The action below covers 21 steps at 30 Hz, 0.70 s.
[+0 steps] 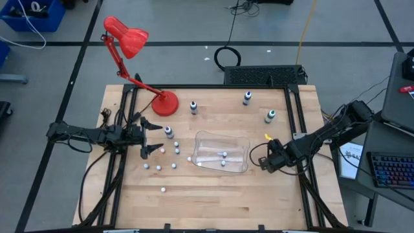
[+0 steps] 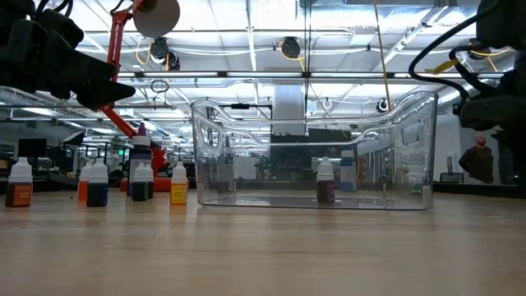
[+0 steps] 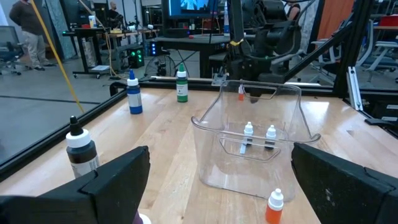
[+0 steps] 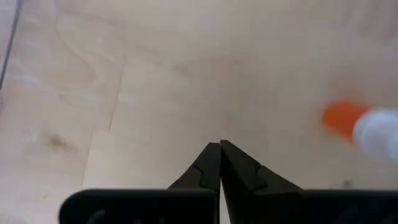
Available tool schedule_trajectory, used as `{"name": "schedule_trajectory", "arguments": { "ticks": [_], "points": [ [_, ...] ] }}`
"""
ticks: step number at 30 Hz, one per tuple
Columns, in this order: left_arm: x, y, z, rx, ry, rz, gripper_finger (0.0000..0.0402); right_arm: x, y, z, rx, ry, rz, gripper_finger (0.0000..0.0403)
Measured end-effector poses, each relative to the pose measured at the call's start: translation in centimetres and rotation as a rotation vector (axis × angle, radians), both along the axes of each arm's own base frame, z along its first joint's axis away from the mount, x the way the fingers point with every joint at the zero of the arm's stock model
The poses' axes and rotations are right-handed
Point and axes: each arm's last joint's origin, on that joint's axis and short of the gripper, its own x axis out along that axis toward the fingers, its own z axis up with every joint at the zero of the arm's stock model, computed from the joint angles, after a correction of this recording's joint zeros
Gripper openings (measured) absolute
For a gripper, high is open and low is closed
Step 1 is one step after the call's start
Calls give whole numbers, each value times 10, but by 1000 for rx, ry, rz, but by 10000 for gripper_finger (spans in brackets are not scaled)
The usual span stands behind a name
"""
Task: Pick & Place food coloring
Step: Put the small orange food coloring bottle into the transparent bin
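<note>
Several tiny food coloring bottles [image 1: 162, 151] with white caps stand on the wood between my left gripper and a clear plastic bin [image 1: 239, 145]. In the low view they show as a row [image 2: 97, 182]. Two or three more lie or stand inside the bin [image 1: 223, 154] [image 3: 249, 132]. My left gripper [image 1: 151, 137] [image 3: 221, 155] is open, raised above the table, pointing at the bin. My right gripper [image 1: 264, 163] [image 4: 220, 144] is shut and hovers just right of the bin, pointing down. A blurred orange bottle [image 4: 364, 124] shows beside it.
A red desk lamp's base [image 1: 165, 102] stands at the far left. Larger dropper bottles stand at the far side [image 1: 193, 107] [image 1: 247, 98] [image 1: 270, 116] and one near my left gripper [image 1: 169, 132]. A lone tiny bottle [image 1: 163, 190] sits toward the near edge.
</note>
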Motion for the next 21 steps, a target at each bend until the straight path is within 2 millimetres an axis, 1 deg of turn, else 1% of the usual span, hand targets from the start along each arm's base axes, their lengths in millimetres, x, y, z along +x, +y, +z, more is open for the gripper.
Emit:
{"name": "schedule_trajectory", "arguments": {
  "ticks": [10,12,17,21],
  "points": [
    [0,0,0,0,0,0,388,7,-2,0,-127,-126,81,0],
    [0,0,0,0,0,0,388,6,-3,-6,-137,-155,78,0],
    [0,0,0,0,0,0,388,-2,-8,-32,-130,-257,71,0],
    [0,0,0,0,1,0,388,-4,-10,-43,-137,-356,47,0]
  ]
}}
